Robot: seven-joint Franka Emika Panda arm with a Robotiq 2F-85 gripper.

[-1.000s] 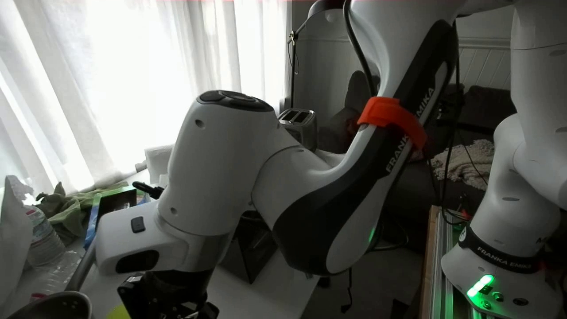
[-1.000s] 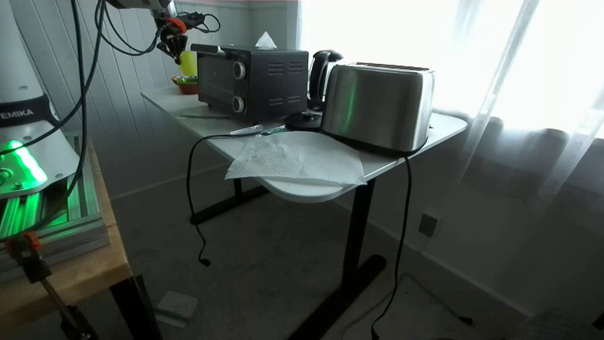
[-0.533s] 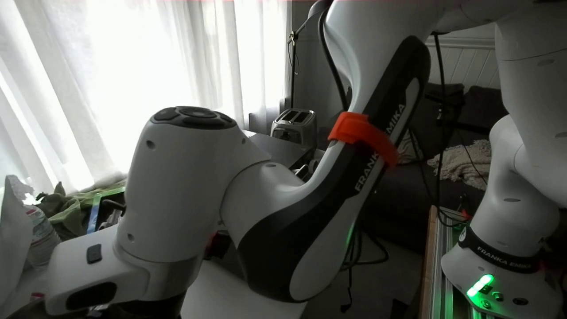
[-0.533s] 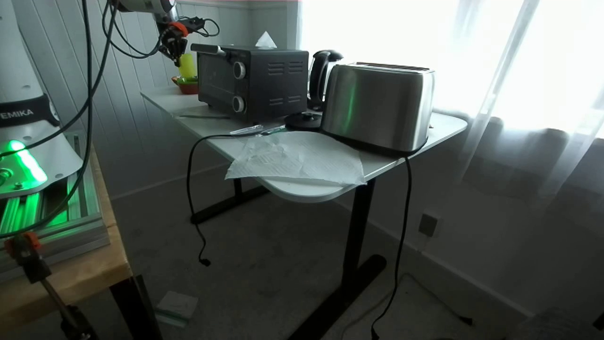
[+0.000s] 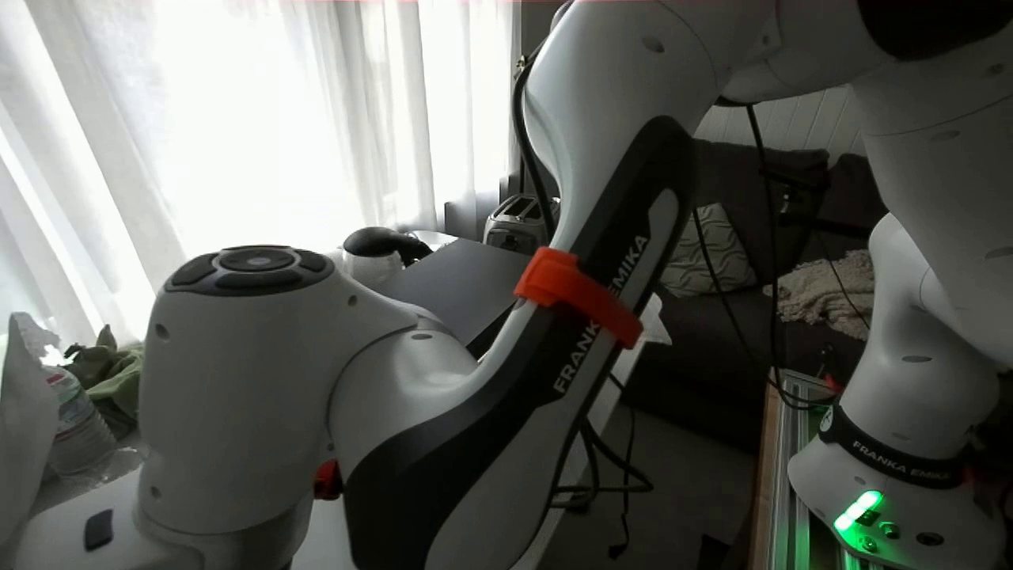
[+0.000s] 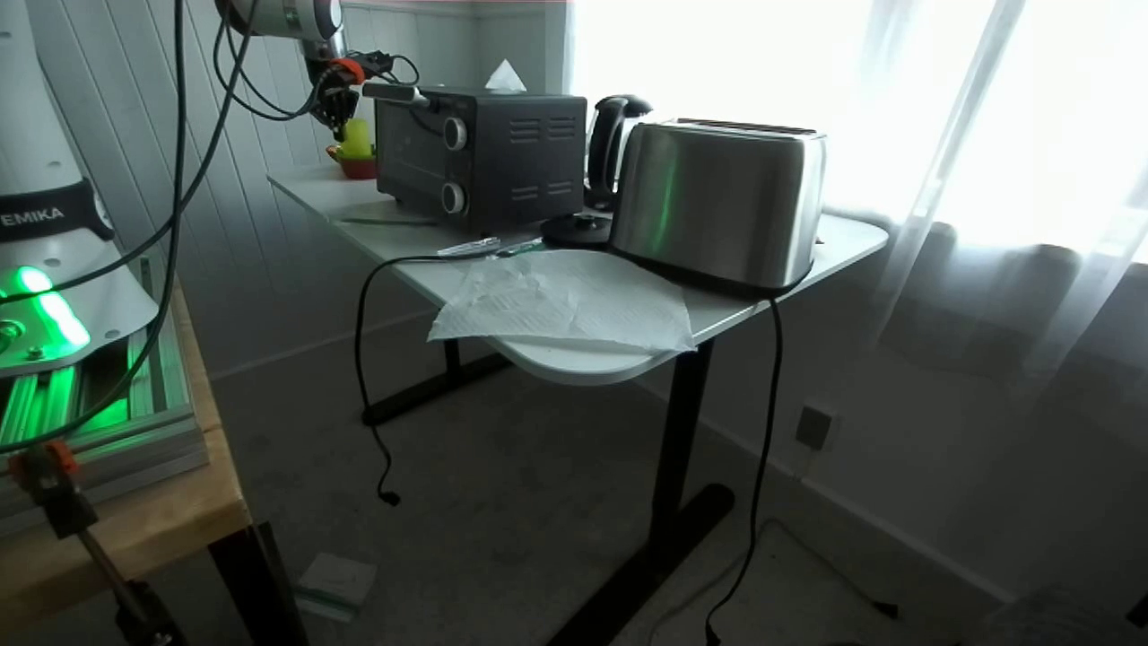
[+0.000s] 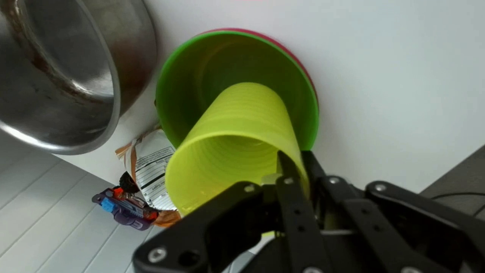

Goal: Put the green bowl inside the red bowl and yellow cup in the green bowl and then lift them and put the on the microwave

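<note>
The yellow-green cup point(image 7: 246, 110) is held by my gripper point(image 7: 294, 161) in the wrist view. One finger is inside the cup and one outside, closed on its wall near the rim. The cup's lower end is within the outline of the green bowl point(image 7: 223, 51); whether it touches the bowl's bottom I cannot tell. The green bowl sits inside the red bowl point(image 6: 360, 169), whose rim shows as a thin edge. In an exterior view my gripper point(image 6: 338, 128) is above the bowls, left of the black microwave point(image 6: 525, 161). The microwave's flat top point(image 5: 467, 289) also shows in an exterior view.
A steel pot point(image 7: 132, 49) stands close beside the bowls. A snack packet point(image 7: 153, 168) and a toy vehicle point(image 7: 127, 208) lie near the cup. A white tissue point(image 6: 506, 77) sticks up at the microwave's top. A kettle point(image 6: 608, 148) and silver toaster point(image 6: 717, 202) stand beyond it.
The gripper has moved down with the cup, and the cup now sits lower into the bowls. In an exterior view the arm has swung left and down, uncovering more of the microwave's top.
</note>
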